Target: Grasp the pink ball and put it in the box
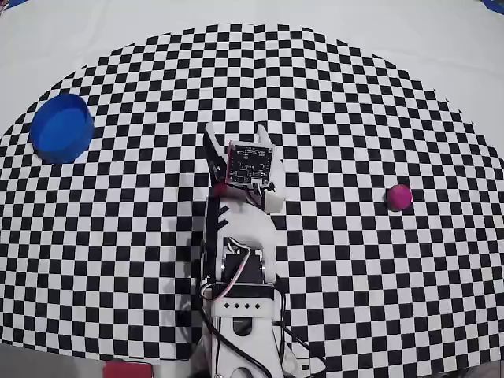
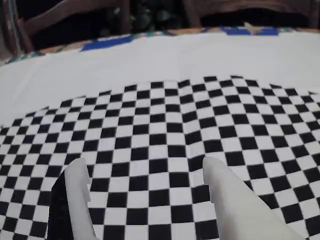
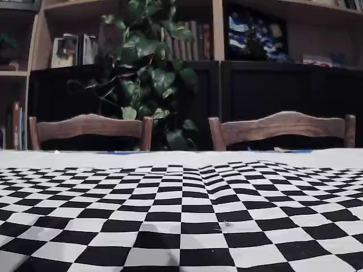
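Note:
The pink ball (image 1: 399, 197) lies on the checkered cloth at the right in the overhead view, far from the arm. The box is a round blue container (image 1: 61, 127) at the upper left of that view. My gripper (image 1: 236, 135) is in the middle of the cloth, pointing away from the base, well apart from both. In the wrist view the gripper (image 2: 142, 167) is open and empty, with only checkered cloth between the two white fingers (image 2: 227, 190). Ball and box do not show in the wrist view or the fixed view.
The checkered cloth (image 1: 354, 94) lies on a white tablecloth (image 1: 441, 47). The arm's base (image 1: 240, 315) stands at the near edge. Two wooden chairs (image 3: 91, 127) and a plant (image 3: 150, 68) stand behind the table's far edge in the fixed view.

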{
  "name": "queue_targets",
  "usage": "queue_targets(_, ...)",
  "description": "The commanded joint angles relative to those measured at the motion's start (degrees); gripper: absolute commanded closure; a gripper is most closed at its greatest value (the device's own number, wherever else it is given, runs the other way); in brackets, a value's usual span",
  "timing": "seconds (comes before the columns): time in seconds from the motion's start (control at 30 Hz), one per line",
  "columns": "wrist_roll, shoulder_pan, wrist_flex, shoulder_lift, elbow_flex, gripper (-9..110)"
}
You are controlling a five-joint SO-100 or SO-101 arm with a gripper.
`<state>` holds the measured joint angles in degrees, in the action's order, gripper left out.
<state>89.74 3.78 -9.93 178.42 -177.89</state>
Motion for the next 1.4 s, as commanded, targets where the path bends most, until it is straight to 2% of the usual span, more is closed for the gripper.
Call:
queue_targets(0.0, 2.46, 0.97, 0.26, 0.09, -0.44, 76)
queue_targets(0.43, 4.13, 3.69, 1.05, 0.09, -0.44, 76)
queue_targets(1.37, 4.13, 28.21, 1.58, 1.14, -0.44, 76)
